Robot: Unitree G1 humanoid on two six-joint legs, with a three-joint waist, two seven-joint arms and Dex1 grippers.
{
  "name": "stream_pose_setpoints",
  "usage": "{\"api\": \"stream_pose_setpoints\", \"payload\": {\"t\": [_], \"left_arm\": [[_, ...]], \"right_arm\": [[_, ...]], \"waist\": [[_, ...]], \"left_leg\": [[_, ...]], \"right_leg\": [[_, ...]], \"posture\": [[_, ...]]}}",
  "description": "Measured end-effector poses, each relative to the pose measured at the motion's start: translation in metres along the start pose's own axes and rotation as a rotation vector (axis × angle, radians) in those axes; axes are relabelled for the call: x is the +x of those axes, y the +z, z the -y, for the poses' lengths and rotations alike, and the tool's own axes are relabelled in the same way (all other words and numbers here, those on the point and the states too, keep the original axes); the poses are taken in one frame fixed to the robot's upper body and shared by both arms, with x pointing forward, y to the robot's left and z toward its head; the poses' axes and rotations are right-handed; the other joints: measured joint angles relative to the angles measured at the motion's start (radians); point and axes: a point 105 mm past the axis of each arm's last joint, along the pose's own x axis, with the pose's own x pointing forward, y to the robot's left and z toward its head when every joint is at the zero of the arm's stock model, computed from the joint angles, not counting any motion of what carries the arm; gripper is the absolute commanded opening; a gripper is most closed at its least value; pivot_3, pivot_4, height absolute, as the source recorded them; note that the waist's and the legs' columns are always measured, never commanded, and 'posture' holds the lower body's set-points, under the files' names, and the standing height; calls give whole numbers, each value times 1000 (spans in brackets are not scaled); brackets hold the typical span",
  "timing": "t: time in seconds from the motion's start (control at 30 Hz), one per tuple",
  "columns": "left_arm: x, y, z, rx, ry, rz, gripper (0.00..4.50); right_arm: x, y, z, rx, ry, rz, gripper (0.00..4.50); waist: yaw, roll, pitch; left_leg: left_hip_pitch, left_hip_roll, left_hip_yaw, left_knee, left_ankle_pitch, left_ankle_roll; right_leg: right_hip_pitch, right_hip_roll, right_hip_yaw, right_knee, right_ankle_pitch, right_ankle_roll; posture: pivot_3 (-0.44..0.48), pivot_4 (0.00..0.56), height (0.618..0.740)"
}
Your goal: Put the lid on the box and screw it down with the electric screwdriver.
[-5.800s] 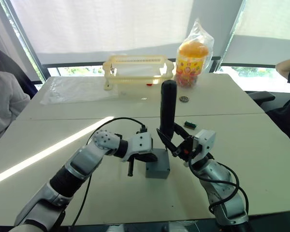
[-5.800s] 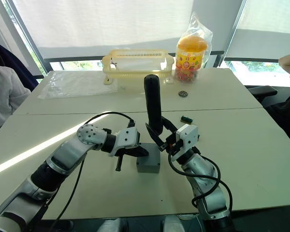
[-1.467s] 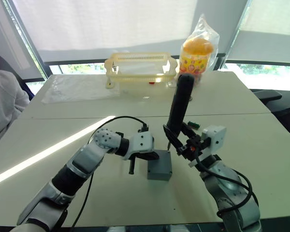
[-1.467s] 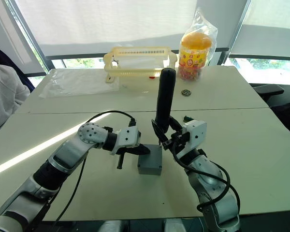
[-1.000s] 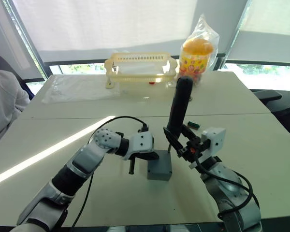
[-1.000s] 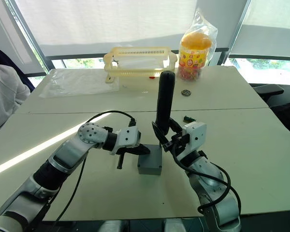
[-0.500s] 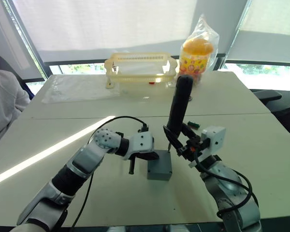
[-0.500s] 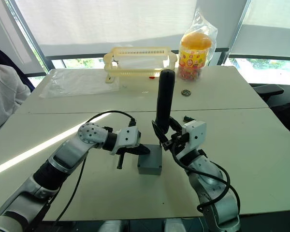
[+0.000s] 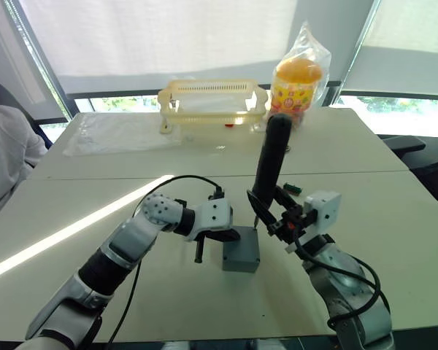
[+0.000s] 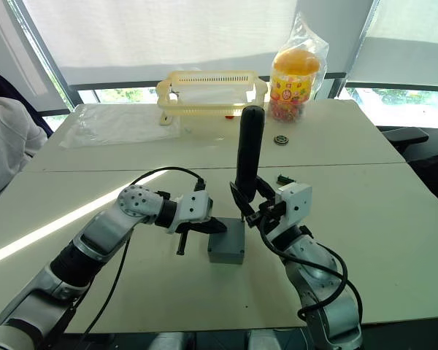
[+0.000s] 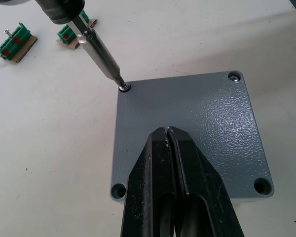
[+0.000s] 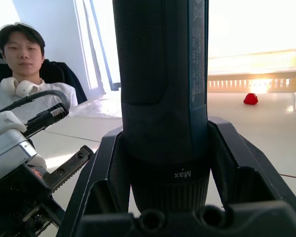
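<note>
Right gripper (image 10: 250, 208), fingers clamped on the long black cylindrical electric screwdriver (image 10: 247, 157), keeps the bit seated in a corner screw of the flat grey-blue plastic lid (image 11: 187, 128); left gripper (image 11: 170, 148), fingers closed and empty, presses it onto the grey box (image 10: 226, 249). Nothing has shifted over the last second: driving continues.

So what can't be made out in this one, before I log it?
- Inside of the box: covered by the lid in every view.
- Left gripper: fingertips over the lid; contact unclear.
- Small dark item near the yellow basket: too small to identify.
</note>
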Motion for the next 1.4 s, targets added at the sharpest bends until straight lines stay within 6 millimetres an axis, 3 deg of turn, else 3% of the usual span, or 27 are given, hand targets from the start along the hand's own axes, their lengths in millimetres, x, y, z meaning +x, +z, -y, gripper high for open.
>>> {"api": "stream_pose_setpoints", "payload": {"t": [0.67,1.4], "left_arm": [[1,-1,0,-1,5,-6,0],[3,-4,6,4,-7,-20,0]], "right_arm": [[2,-11,-4,-88,40,32,1789],[-6,-21,-4,-9,19,7,1789]], "waist": [[0,-1,-2],[1,-6,-7]], "left_leg": [[3,0,0,0,0,0],[18,2,-1,-1,-1,1]], "right_leg": [[4,0,0,0,-1,-2],[18,-1,0,-2,-5,-5]], "posture": [[0,150,740],[0,150,740]]}}
